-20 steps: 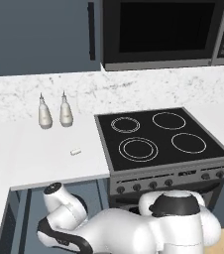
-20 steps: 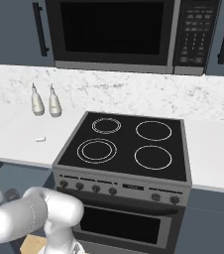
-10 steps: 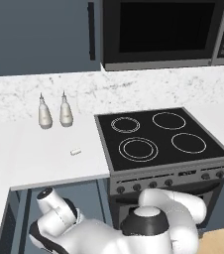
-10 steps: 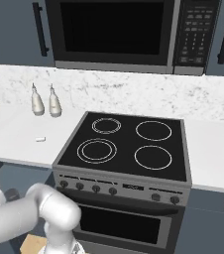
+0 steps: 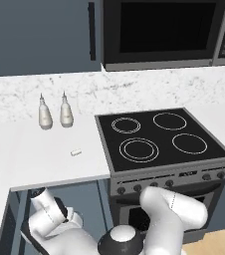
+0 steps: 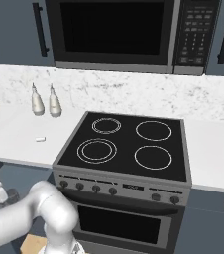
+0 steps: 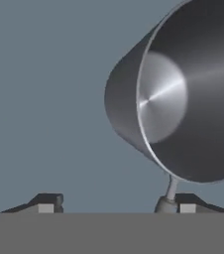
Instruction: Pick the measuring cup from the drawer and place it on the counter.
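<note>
In the hand view the measuring cup [image 7: 183,99], grey and metallic, lies on its side on the blue-grey floor of the drawer [image 7: 44,99], its mouth toward the camera. Its thin handle [image 7: 171,189] runs down to just inside the right fingertip [image 7: 188,204]. My gripper [image 7: 116,206] is open, its jaws wide apart, the handle between them near the right one and the cup body beyond the tips. In the left base view my arm bends down into the open drawer [image 5: 10,219] under the white counter [image 5: 35,159].
Two shaker bottles [image 5: 45,113] and a tiny white block [image 5: 75,152] stand on the counter left of the black stovetop [image 5: 159,139]. The oven front [image 6: 124,223] is right of the arm. A microwave [image 5: 164,30] hangs above.
The arm has folded lower and further into the drawer, its white links sinking toward the bottom of both base views. Nothing on the counter has moved.
</note>
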